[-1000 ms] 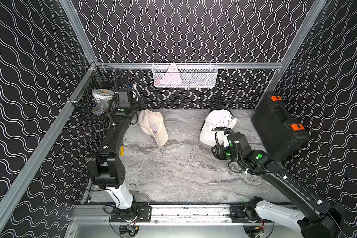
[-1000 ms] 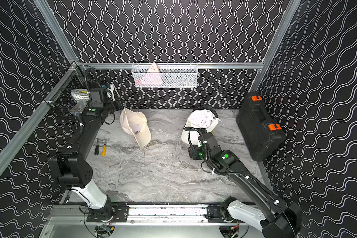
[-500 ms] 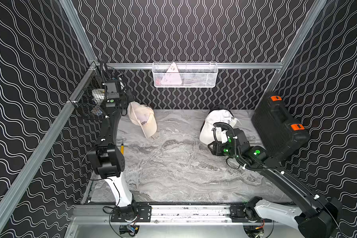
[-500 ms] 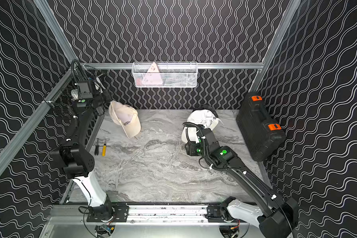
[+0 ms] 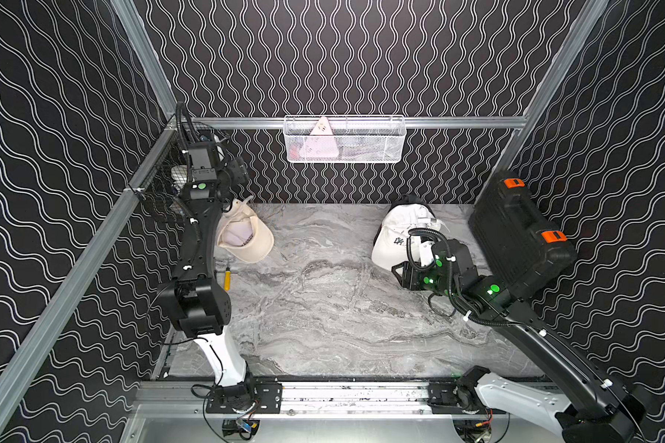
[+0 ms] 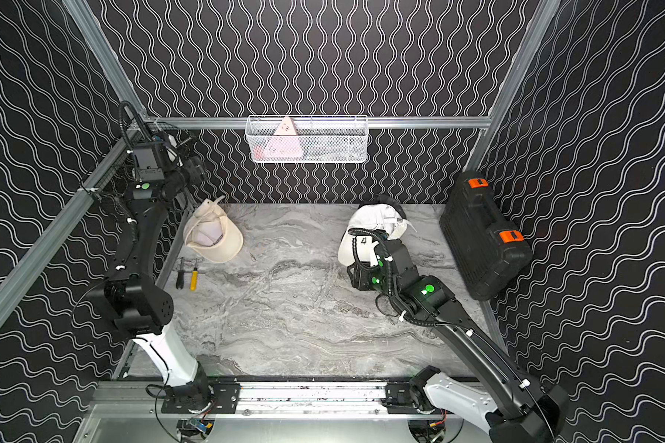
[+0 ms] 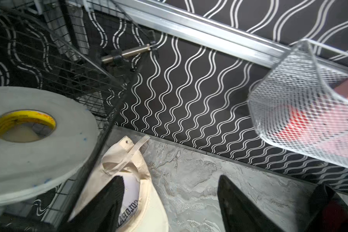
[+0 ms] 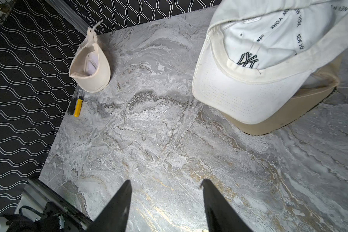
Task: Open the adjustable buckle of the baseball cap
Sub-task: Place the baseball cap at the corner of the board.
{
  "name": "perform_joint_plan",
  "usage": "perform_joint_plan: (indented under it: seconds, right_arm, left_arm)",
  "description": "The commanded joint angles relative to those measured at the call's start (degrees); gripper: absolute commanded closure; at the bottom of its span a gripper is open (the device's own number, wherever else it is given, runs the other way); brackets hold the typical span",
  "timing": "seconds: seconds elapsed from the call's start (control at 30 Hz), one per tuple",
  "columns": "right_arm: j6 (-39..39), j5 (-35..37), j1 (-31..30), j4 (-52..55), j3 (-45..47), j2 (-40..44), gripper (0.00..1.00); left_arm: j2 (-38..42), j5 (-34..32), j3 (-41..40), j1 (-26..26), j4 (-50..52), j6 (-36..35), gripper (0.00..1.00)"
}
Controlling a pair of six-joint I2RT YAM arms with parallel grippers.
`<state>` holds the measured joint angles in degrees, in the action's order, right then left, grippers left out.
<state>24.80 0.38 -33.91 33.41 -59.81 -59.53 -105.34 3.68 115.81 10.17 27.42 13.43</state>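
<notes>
Nearest, right of centre: right gripper [image 8: 167,180] well above the bare table [image 5: 323,307], fingers about half apart, nothing between them. Left edge, a little farther: yellow screwdriver [image 6: 194,278] and black screwdriver [image 6: 180,274], side by side. Beyond them, far left: beige cap [image 5: 246,237] lying on the table, inside showing, brim toward the near side, strap [image 7: 138,145] end sticking up free; buckle itself not made out. Dark lettering on its inner label, partly hidden, not readable. Above it: left gripper [image 7: 170,177], spread wide, holding nothing. Far right: white cap [image 8: 249,80], black NY logo by the brim, "NEW YORK" repeated along the inner seam tape, stacked on a tan cap [image 8: 289,108]. Against the right wall: black case [image 5: 515,230], orange latches. Far left corner: tape [image 7: 38,130] roll, yellow core, in a black wire basket [image 7: 68,70]. On the far wall: white mesh basket [image 5: 344,140].
</notes>
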Motion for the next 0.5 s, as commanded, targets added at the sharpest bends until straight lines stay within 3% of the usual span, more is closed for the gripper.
perform_joint_plan:
  seconds: [0.0, 0.47]
  right_arm:
    - [0.3, 1.3, 0.0, 1.7, -0.4, 0.8, 0.42]
    - [0.7, 7.8, 0.1, 6.8, -0.4, 5.6, 0.41]
  left_arm:
    - [1.2, -0.1, -0.2, -2.7, -0.3, -2.8, 0.21]
    - [7.5, -0.6, -10.6, -18.6, -3.6, -6.1, 0.23]
